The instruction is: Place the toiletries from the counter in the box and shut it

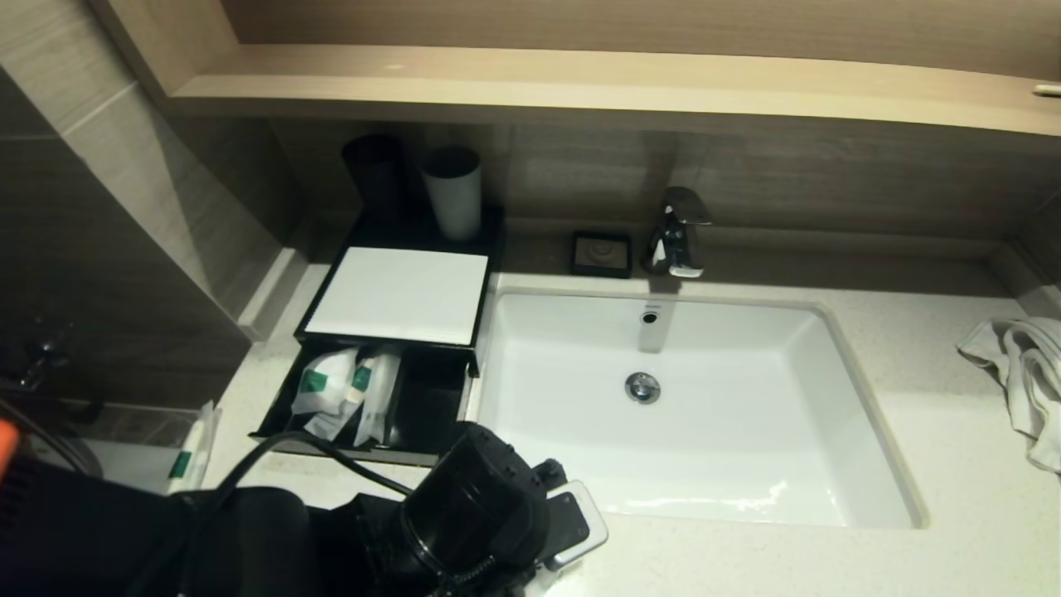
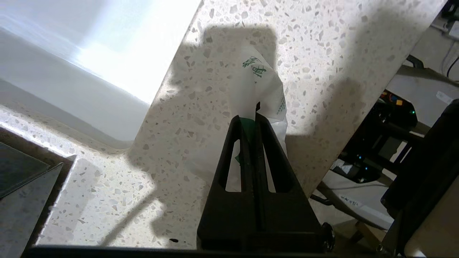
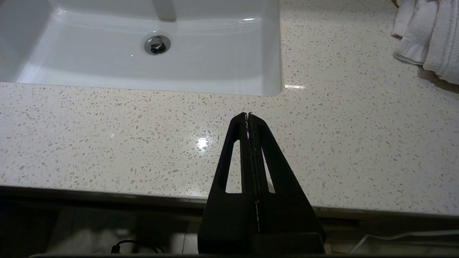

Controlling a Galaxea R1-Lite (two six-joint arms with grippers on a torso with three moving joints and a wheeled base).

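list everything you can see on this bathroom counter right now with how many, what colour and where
packet: one, white with green print, gripped above the counter front
drawer packets: at least two, white and green, in the open drawer
box: one, black with white top, left of sink
sink: one, white, centre
faucet: one, chrome, behind sink
cups: two, black and white, on back of box top
soap dish: one, black, beside faucet
towel: one, white, far right
left end effector: shut on packet
right end effector: shut, empty, over the counter front

Speckled stone counter (image 1: pixel 953 464), white sink (image 1: pixel 704 414), chrome faucet (image 1: pixel 680 232), wooden shelf (image 1: pixel 580 87)
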